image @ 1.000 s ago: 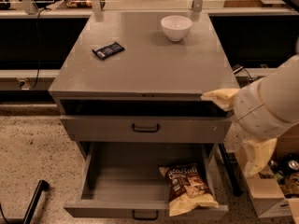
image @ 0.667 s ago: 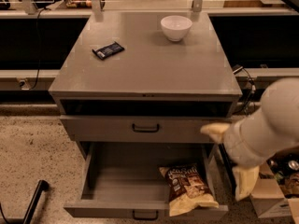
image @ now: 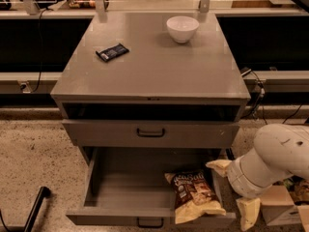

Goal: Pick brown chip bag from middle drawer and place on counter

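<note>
The brown chip bag (image: 193, 195) lies flat in the front right corner of the open middle drawer (image: 125, 187), its cream lower end over the drawer's front edge. My gripper (image: 233, 189) hangs low at the drawer's right side, just right of the bag and apart from it. Its cream fingers (image: 219, 167) stand spread apart, open and empty. The grey counter (image: 154, 71) lies above.
A white bowl (image: 182, 28) and a small black wrapped bar (image: 112, 52) sit on the counter. The drawer front above (image: 150, 132) is closed. A cardboard box (image: 280, 204) stands on the floor at the right. A black pole (image: 36, 208) is at the bottom left.
My arm has moved down, from beside the counter's right edge to beside the open drawer. The bag has not moved.
</note>
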`<state>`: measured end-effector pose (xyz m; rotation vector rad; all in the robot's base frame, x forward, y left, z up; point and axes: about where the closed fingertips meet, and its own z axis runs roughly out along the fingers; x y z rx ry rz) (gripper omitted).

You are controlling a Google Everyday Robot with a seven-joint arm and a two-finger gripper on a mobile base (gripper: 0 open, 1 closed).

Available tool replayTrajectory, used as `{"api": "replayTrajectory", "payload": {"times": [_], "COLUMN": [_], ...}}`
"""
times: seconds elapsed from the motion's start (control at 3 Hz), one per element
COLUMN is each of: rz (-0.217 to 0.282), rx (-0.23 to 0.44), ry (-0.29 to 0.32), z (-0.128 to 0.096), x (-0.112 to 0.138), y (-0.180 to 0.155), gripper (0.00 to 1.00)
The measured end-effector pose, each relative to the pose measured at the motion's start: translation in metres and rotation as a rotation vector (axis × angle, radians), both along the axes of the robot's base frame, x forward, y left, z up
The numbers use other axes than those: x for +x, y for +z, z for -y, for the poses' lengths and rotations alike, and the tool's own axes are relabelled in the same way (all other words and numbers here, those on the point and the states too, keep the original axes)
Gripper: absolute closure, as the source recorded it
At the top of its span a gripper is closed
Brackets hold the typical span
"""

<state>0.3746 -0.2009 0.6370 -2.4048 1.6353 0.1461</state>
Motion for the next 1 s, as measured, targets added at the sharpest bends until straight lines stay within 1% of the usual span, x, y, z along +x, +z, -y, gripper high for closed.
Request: {"api": "replayTrajectory", "payload": {"times": [0.33, 0.67, 1.0], "rz": [0.000, -0.022, -0.042], "rx": [0.000, 0.014, 0.039], "ry": [0.000, -0.002, -0.034], "z": [0.000, -0.014, -0.030], "x": [0.000, 0.004, 0.016], "y": [0.000, -0.033, -0.076], "gripper": [0.00, 0.00, 0.00]}}
